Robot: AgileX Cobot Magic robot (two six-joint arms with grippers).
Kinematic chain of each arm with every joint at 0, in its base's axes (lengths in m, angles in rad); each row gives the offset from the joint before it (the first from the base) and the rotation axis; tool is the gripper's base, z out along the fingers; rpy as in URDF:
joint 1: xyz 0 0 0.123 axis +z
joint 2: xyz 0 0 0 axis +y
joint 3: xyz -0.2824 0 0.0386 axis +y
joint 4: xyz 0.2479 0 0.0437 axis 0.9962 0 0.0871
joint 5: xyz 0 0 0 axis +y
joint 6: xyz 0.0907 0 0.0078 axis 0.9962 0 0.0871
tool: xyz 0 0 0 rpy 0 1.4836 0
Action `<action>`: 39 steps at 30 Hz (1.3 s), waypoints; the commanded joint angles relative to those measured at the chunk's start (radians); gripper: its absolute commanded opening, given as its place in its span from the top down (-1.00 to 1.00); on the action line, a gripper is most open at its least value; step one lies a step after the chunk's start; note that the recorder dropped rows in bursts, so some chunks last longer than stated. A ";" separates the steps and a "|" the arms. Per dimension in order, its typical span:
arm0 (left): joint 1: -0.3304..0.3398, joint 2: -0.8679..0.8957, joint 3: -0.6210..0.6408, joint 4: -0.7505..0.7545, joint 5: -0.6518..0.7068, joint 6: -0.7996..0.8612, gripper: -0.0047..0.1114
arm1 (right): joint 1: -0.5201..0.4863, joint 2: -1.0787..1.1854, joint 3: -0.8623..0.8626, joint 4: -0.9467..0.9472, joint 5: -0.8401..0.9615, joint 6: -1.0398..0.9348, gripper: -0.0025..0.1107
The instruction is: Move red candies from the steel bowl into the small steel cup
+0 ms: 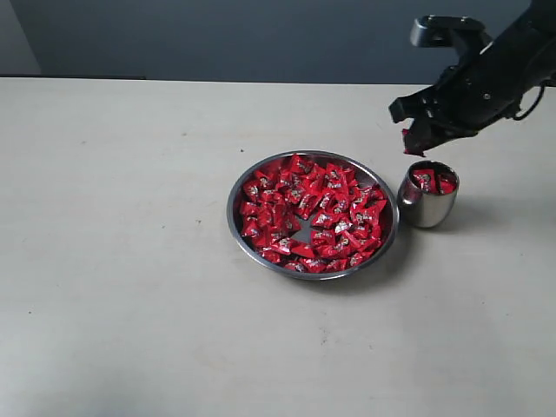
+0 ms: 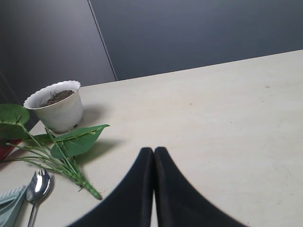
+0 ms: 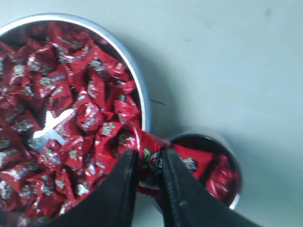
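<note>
The steel bowl (image 1: 239,187) (image 3: 144,101) sits mid-table, heaped with red candies (image 1: 313,213) (image 3: 71,118). To its right stands the small steel cup (image 1: 426,208) (image 3: 234,153) with a few red candies (image 1: 432,181) (image 3: 215,172) inside. My right gripper (image 1: 410,143) (image 3: 149,158) hovers above the gap between bowl and cup, just left of the cup's rim, shut on one red candy (image 1: 407,140) (image 3: 152,156) pinched between its black fingers. My left gripper (image 2: 154,150) hangs over bare table with its jaws pressed together and nothing in them; it does not show in the exterior view.
Near the left gripper stand a white pot of soil (image 2: 56,106), a leafy green stem (image 2: 66,146) and a metal spoon (image 2: 38,185). A dark wall runs behind the table's far edge (image 1: 217,81).
</note>
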 commanded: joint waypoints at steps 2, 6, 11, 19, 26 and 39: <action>-0.003 -0.004 0.001 0.004 -0.013 -0.004 0.91 | -0.066 0.003 0.009 -0.034 0.032 0.009 0.93; -0.003 -0.004 0.001 0.004 -0.013 -0.004 0.91 | -0.072 0.003 0.046 -0.069 0.011 0.011 0.93; -0.003 -0.004 0.001 0.004 -0.013 -0.004 0.91 | -0.072 0.003 0.068 -0.075 -0.002 0.011 0.92; -0.003 -0.004 0.001 0.004 -0.013 -0.004 0.91 | -0.072 0.003 0.068 -0.073 -0.026 0.011 0.26; -0.003 -0.004 0.001 0.004 -0.013 -0.004 0.91 | -0.072 -0.007 0.068 -0.039 -0.028 0.021 0.27; -0.003 -0.004 0.001 0.004 -0.013 -0.004 0.91 | 0.164 0.028 0.066 0.230 -0.026 -0.149 0.27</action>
